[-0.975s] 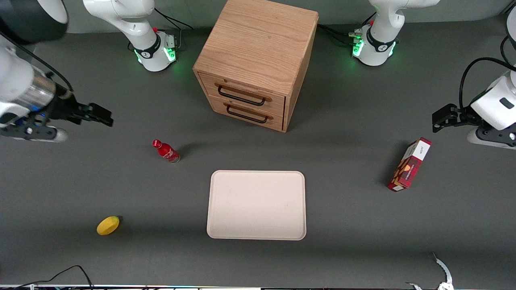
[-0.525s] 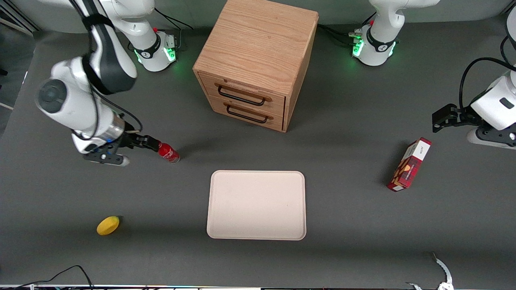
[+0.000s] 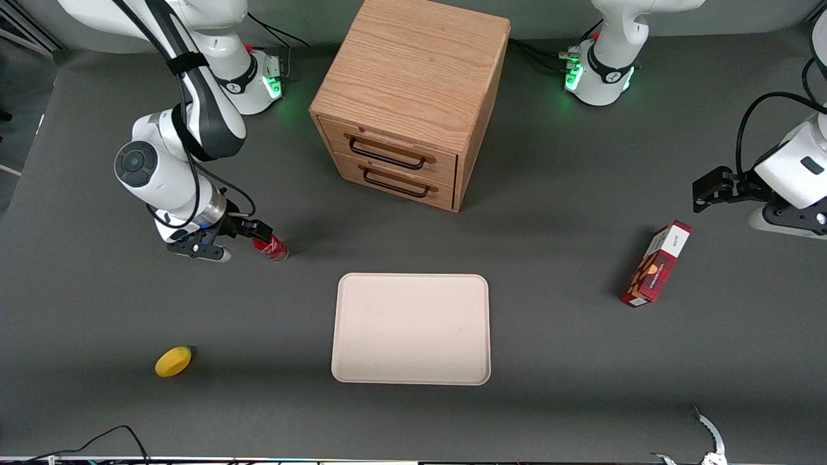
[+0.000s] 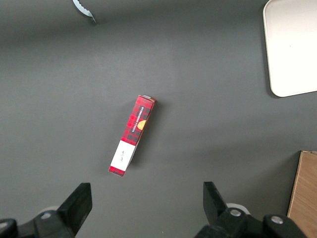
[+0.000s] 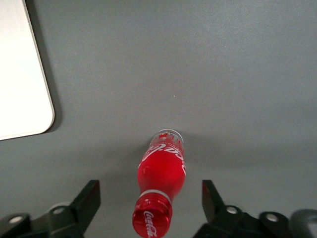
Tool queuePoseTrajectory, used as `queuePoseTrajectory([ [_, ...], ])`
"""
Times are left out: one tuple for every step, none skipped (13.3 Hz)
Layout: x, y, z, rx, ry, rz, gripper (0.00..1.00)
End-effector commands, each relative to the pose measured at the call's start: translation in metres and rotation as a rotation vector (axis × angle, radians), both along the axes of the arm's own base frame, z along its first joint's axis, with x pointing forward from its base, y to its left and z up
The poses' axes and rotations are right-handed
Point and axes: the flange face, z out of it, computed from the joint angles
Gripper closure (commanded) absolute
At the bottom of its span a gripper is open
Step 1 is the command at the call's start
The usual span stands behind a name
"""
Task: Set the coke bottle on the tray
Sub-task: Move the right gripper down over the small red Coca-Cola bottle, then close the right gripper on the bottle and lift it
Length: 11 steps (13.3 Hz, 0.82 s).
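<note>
Straddling the upright coke bottle (image 5: 162,181), pincer (image 5: 148,201) apart; tray (image 3: 411,329) bare, nearby

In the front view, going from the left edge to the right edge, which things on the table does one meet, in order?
Lemon → end effector, open around the coke bottle's cap → coke bottle → tray → red-and-white carton. The wooden cabinet overlaps the tray sideways, so it is left out.
</note>
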Motion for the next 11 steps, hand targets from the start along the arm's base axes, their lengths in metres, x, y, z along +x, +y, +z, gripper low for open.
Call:
queuePoseTrajectory([
  [-0.008, 0.004, 0.004, -0.029, -0.021, 0.003, 1.0],
  [-0.008, 0.008, 0.005, -0.037, -0.025, 0.02, 1.0],
  [-0.008, 0.008, 0.005, -0.041, -0.026, 0.023, 1.0],
  [-0.008, 0.008, 0.006, -0.041, -0.026, 0.025, 1.0],
  [-0.007, 0.008, 0.008, -0.042, -0.028, 0.026, 1.0],
  [-0.006, 0.008, 0.011, -0.043, -0.031, 0.03, 1.0],
  [-0.002, 0.009, 0.021, -0.042, -0.044, 0.036, 1.0],
  [0.004, 0.01, 0.037, -0.046, -0.035, 0.038, 1.0],
  [0.014, 0.011, 0.064, -0.053, -0.031, 0.041, 1.0],
  [0.023, 0.01, 0.092, -0.059, -0.018, 0.041, 1.0],
  [0.033, 0.011, 0.127, -0.06, -0.014, 0.046, 1.0],
])
